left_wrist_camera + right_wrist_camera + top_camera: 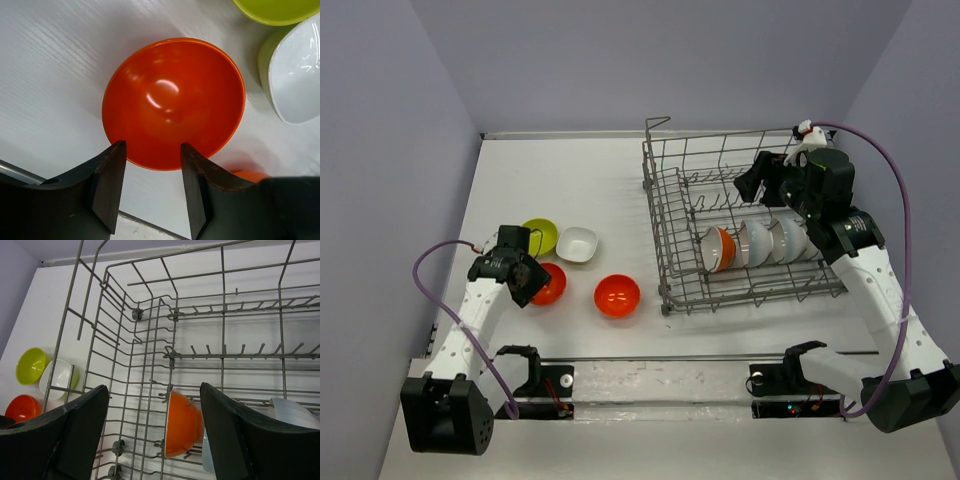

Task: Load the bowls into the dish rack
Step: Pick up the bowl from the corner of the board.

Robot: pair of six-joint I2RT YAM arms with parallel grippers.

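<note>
Dish rack (658,210) holds orange bowl (723,250) and white bowls (775,240); left fingers (110,185) released over red bowl (172,100); right fingers (80,430) released too.

We look on a white, wood-grained tabletop (550,170) closed in on three sides by plain lavender-grey walls (670,60), under soft, even light.

No text, labels, brands, numbers or signs can be read in any of the views.
</note>
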